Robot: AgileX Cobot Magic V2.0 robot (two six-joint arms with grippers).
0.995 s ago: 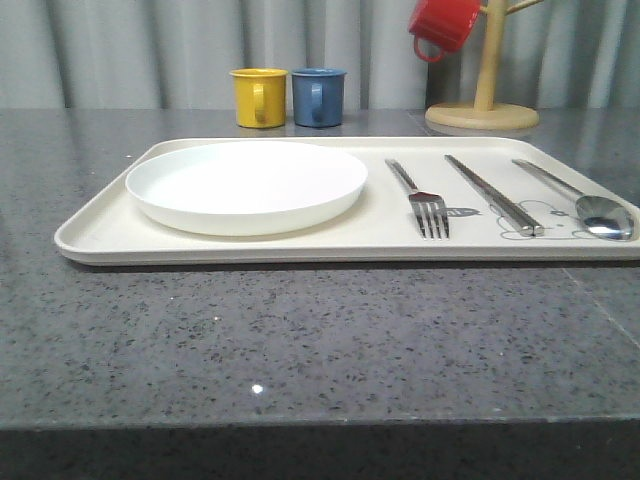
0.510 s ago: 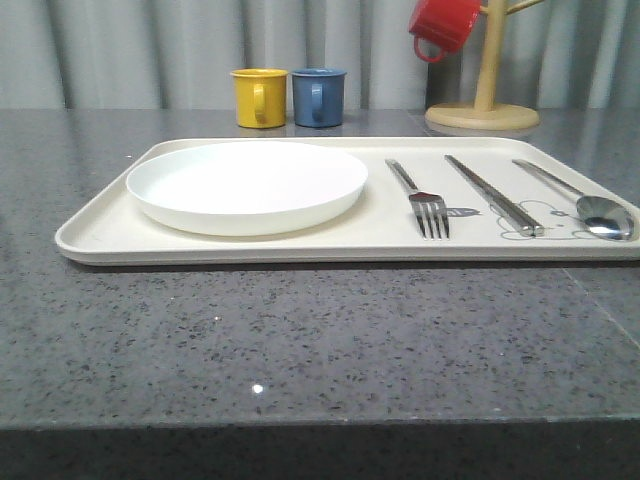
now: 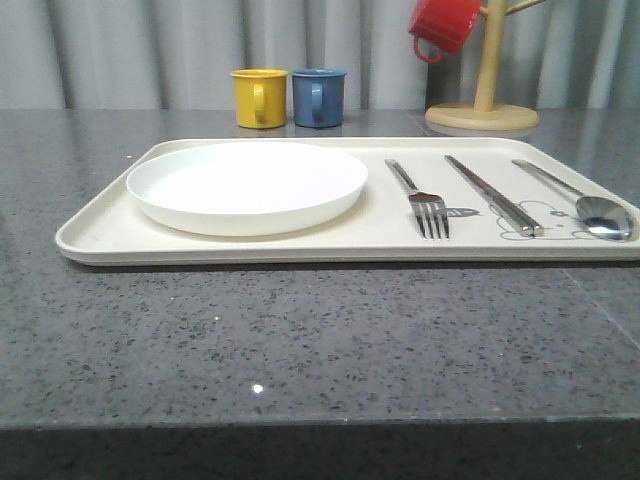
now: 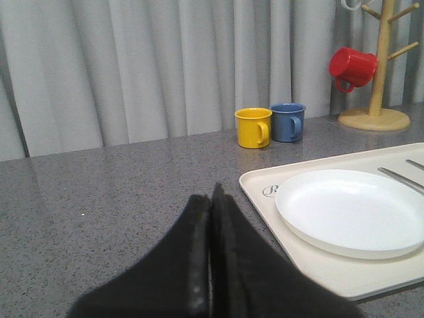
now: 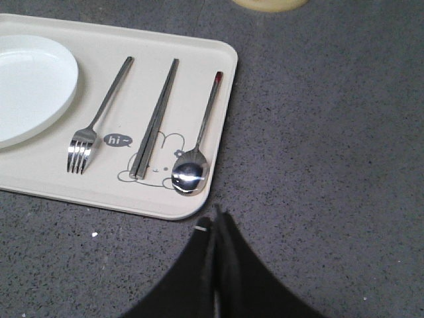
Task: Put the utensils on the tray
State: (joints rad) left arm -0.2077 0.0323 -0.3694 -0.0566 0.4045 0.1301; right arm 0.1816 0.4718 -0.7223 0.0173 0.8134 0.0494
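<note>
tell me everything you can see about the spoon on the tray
The spoon is shiny silver metal with a long, thin, straight handle and a small rounded bowl that catches a bright glare. It lies flat on the cream tray, bowl toward the robot and handle pointing away. It is the rightmost utensil, close to the tray's right rim, with the chopsticks beside it and apart. Its bowl rests by the printed rabbit drawing. No gripper touches it.

The dark grey speckled tabletop (image 3: pixel 300 340) carries the cream tray (image 3: pixel 90 235), which lies flat across its middle. Behind the tray, a yellow mug (image 3: pixel 259 97) and a blue mug (image 3: pixel 319 96) stand just beside each other. The round base of a wooden mug stand (image 3: pixel 482 116) rests to their right.
</note>
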